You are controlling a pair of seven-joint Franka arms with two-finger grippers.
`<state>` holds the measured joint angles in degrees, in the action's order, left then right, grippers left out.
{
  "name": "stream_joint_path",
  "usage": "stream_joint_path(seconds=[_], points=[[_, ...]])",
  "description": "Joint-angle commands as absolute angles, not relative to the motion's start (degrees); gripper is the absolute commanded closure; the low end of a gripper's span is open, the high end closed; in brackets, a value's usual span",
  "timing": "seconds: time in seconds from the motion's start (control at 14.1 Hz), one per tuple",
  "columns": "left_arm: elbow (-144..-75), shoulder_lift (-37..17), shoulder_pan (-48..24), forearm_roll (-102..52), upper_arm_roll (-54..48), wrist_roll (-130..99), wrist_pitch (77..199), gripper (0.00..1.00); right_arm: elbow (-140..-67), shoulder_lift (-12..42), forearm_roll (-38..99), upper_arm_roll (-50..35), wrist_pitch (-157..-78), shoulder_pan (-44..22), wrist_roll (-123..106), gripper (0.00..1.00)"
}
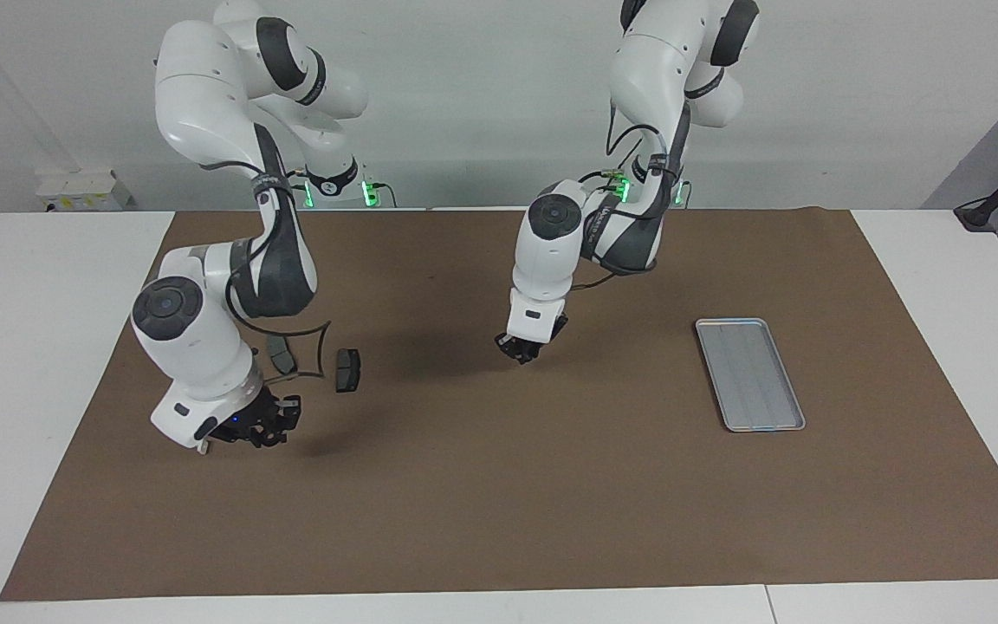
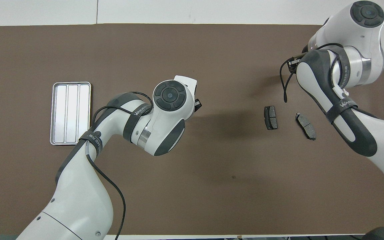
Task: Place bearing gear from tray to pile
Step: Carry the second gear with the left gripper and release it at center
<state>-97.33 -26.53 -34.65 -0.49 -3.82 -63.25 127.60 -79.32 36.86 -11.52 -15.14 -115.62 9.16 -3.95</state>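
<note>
The silver tray [image 1: 750, 374] lies bare toward the left arm's end of the mat and also shows in the overhead view [image 2: 70, 113]. The pile's two dark brake pads [image 1: 347, 370] [image 1: 278, 355] lie toward the right arm's end; both show from overhead [image 2: 270, 117] [image 2: 306, 126]. The white bracket is almost wholly hidden under my right hand. My left gripper [image 1: 525, 349] hangs over the mat's middle, between tray and pile; a dark tip shows from overhead [image 2: 197, 104]. My right gripper [image 1: 267, 428] is low over the mat beside the pads. No bearing gear can be made out.
A brown mat [image 1: 499, 485] covers most of the white table. The right arm's forearm and cable [image 2: 332, 96] hang over the pile's end in the overhead view.
</note>
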Motion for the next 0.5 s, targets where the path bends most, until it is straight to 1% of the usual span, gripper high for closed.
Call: stream_joint_path(seconds=[0.0, 0.14, 0.43], points=[[-97.47, -26.63, -34.89, -0.53, -2.55, -64.25, 129.02, 0.86, -82.00, 37.09, -11.43, -15.73, -119.17, 9.76, -3.87, 1.00], [-98.78, -26.81, -34.45, 1.39, -2.55, -64.16, 129.64, 0.86, -83.31, 37.96, -11.43, -15.73, -121.89, 9.84, -3.69, 1.00], [-100.55, -26.81, -33.93, 3.25, -2.46, -64.16, 129.73, 0.86, -85.78, 38.14, -11.43, -15.64, -122.25, 10.11, -1.23, 1.00]])
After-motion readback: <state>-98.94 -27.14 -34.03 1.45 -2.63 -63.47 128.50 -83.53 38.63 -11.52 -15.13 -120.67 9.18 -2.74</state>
